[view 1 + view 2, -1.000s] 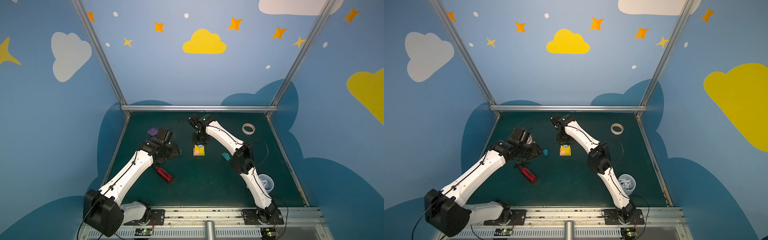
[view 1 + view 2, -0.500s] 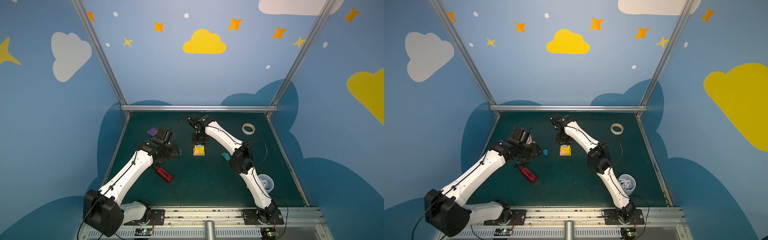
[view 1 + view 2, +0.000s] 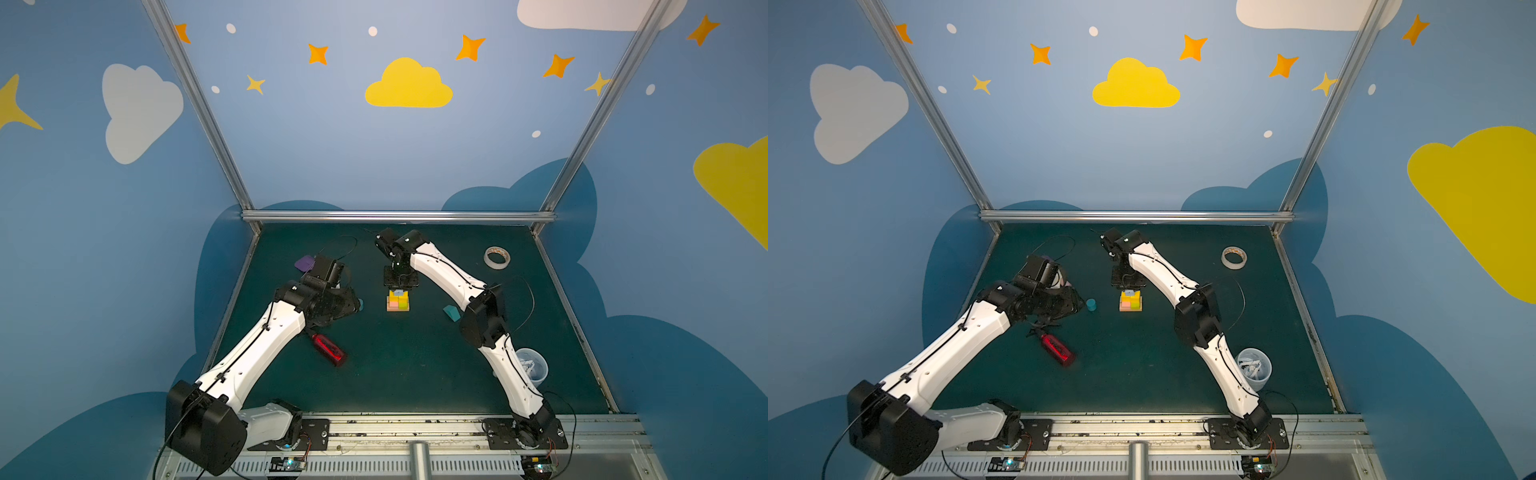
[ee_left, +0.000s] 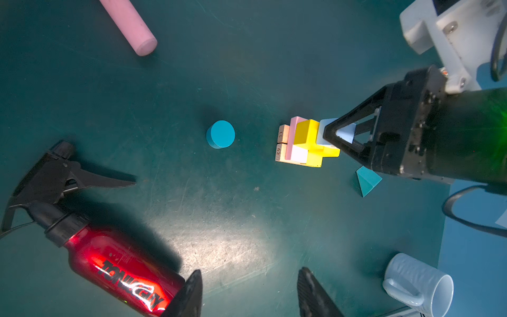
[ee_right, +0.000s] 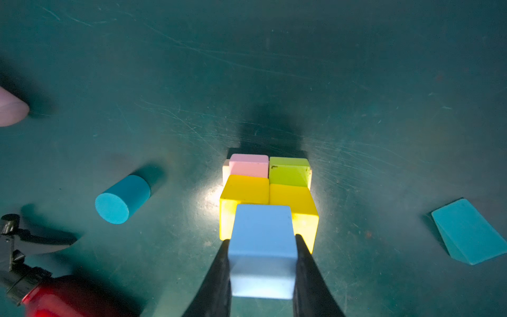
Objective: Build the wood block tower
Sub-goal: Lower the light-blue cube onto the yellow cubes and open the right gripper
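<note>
Right gripper [image 5: 262,238] clamps the blue cube [image 5: 262,258] over the tower [image 3: 398,305], mid-frame. Left gripper [image 4: 249,270] is half-open and empty. Tan bars [image 4: 283,133] read "15" and "62".

Red spray bottle [image 3: 329,350], tape roll [image 3: 497,257] — mug [image 4: 417,285]

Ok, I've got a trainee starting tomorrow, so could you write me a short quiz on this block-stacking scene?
1. True or false: the right end effector is shut on the pale-blue cube.
2. The left end effector holds: A) nothing B) the red bottle C) a yellow cube.
3. Fill in: two teal blocks lie apart from the tower, the teal house-shape and the ___.
Key: 1 true; 2 A; 3 teal cylinder.
</note>
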Controlling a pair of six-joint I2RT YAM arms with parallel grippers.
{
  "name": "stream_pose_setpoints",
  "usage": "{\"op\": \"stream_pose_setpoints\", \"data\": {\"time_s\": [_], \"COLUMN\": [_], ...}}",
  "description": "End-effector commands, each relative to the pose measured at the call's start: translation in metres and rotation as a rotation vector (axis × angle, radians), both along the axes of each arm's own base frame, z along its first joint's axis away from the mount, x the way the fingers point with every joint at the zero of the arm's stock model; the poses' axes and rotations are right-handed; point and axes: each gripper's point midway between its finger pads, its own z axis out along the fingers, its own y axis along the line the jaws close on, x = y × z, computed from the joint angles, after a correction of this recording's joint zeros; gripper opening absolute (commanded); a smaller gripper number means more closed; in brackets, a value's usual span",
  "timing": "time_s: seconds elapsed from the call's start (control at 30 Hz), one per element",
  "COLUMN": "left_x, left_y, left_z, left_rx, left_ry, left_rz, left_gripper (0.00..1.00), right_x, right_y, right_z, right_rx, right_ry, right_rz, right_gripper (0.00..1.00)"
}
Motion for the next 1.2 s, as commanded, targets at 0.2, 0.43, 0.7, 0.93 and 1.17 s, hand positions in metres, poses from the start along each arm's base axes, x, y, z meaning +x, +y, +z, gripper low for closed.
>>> {"op": "stream_pose_setpoints", "data": {"time_s": [0.2,0.43,0.7,0.93,1.17], "left_x": [-0.005,-0.005,-0.005,-0.005,-0.004], "left_y": [0.005,0.005,0.004,0.004,0.004], "left_z": [0.005,0.005,0.004,0.004,0.004], "left_rx": [0.005,0.005,0.005,0.005,0.004], "left_ry": [-0.009,-0.009,-0.005,-0.004,-0.001], "left_rz": [0.001,0.0,-0.001,0.0,-0.002], "left_gripper": [0.55,0.56,0.56,0.56,0.56], "right_x": [0.0,0.0,0.001,0.001,0.002], "right_y": [0.006,0.004,0.003,0.003,0.0], "right_z": [0.0,0.0,0.002,0.002,0.008], "right_rx": [0.002,-0.004,-0.007,-0.01,-0.013], "right_ry": [-0.008,-0.01,-0.021,-0.02,-0.036], "right_rz": [0.003,0.0,-0.001,-0.002,-0.005], "right_gripper": [0.38,0.42,0.37,0.35,0.56]}}
